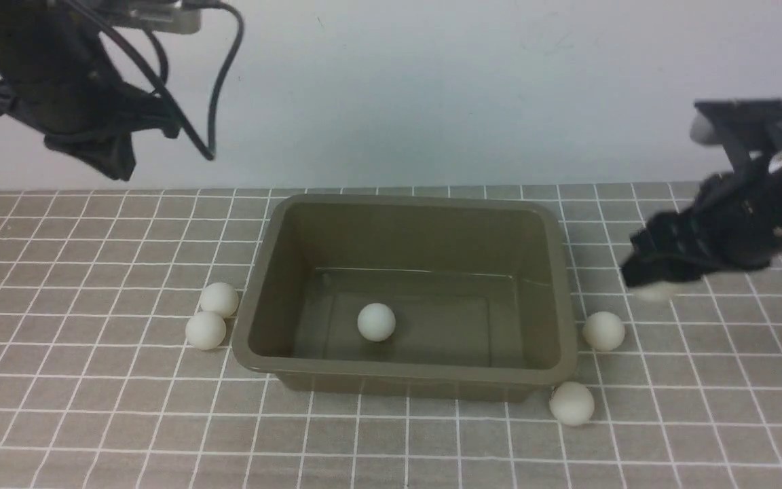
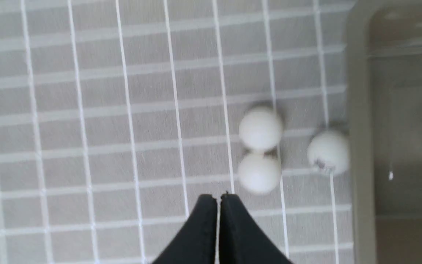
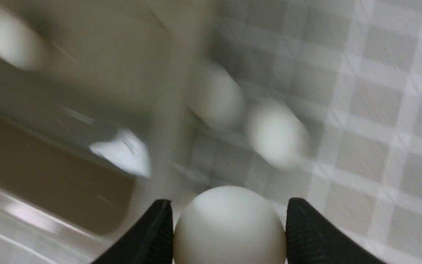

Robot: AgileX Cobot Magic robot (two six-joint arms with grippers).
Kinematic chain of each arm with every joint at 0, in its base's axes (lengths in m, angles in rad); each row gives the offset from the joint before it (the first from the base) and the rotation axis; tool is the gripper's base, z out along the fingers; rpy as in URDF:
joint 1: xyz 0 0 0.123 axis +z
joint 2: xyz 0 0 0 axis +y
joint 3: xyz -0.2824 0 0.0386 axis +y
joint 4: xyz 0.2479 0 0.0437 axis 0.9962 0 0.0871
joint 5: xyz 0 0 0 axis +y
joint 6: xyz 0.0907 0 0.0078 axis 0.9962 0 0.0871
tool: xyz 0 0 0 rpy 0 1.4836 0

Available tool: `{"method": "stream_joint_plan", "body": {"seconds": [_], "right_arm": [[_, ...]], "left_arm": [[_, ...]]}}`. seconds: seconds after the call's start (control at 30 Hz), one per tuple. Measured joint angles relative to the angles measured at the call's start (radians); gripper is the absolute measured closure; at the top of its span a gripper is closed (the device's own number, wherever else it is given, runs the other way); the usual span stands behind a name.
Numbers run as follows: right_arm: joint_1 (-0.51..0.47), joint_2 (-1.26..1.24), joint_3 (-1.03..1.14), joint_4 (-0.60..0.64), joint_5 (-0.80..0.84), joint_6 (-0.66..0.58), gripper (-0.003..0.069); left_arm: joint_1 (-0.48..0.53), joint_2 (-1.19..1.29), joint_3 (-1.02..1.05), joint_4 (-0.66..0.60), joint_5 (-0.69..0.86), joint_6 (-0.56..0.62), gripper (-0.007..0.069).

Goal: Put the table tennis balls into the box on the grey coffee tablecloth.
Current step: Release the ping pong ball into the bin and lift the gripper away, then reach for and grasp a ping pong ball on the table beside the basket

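Front ball (image 1: 571,403); box (image 1: 404,382) lengthwise left-right

Closed left pincer (image 2: 218,201), two touching balls (image 2: 260,128) on grid cloth (image 2: 86,110), third ball (image 2: 328,152) beside box (image 2: 359,110) rim

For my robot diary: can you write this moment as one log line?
left gripper: shut, empty, raised | right gripper: shut on ball, right of box | in box: one ball | on cloth: five loose balls
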Motion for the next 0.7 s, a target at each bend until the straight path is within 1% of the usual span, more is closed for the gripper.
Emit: {"method": "stream_joint_plan", "body": {"seconds": [0.1, 0.2, 0.23, 0.3, 0.33, 0.37, 0.43, 0.47, 0.5, 0.6, 0.7], "right_arm": [[0.078, 0.053, -0.084, 0.018, -0.029, -0.007, 0.0299], [0.121, 0.146, -0.163, 0.008, -0.029, -0.01, 0.0299], [0.124, 0.164, -0.183, 0.006, -0.026, -0.003, 0.0291], [0.129, 0.21, -0.223, 0.003, -0.005, 0.019, 0.0245], [0.129, 0.219, -0.238, -0.001, 0.004, 0.03, 0.021], [0.129, 0.233, -0.264, -0.013, 0.036, 0.043, 0.013], [0.129, 0.233, -0.293, -0.049, 0.077, 0.048, 0.0049], [0.129, 0.233, -0.293, -0.049, 0.077, 0.048, 0.0049], [0.129, 0.218, -0.321, -0.104, 0.128, 0.061, -0.0001], [0.129, 0.167, -0.329, -0.184, 0.176, 0.084, -0.0009], [0.129, 0.09, -0.329, -0.293, 0.227, 0.112, 0.0034]], "left_arm": [[0.026, 0.022, 0.08, -0.059, 0.0, 0.038, 0.0629], [0.028, 0.068, 0.122, -0.097, -0.001, 0.093, 0.0624], [0.027, 0.085, 0.127, -0.109, -0.001, 0.104, 0.0617], [0.021, 0.126, 0.131, -0.133, -0.011, 0.133, 0.0578], [0.018, 0.143, 0.131, -0.142, -0.015, 0.141, 0.0547], [0.014, 0.17, 0.131, -0.152, -0.03, 0.147, 0.0498], [0.003, 0.202, 0.131, -0.161, -0.047, 0.15, 0.0398], [0.003, 0.206, 0.131, -0.161, -0.048, 0.15, 0.0387], [-0.006, 0.233, 0.131, -0.161, -0.066, 0.154, 0.0298], [-0.021, 0.265, 0.131, -0.153, -0.122, 0.157, 0.0156], [-0.033, 0.293, 0.131, -0.138, -0.156, 0.157, 0.0074]]}}
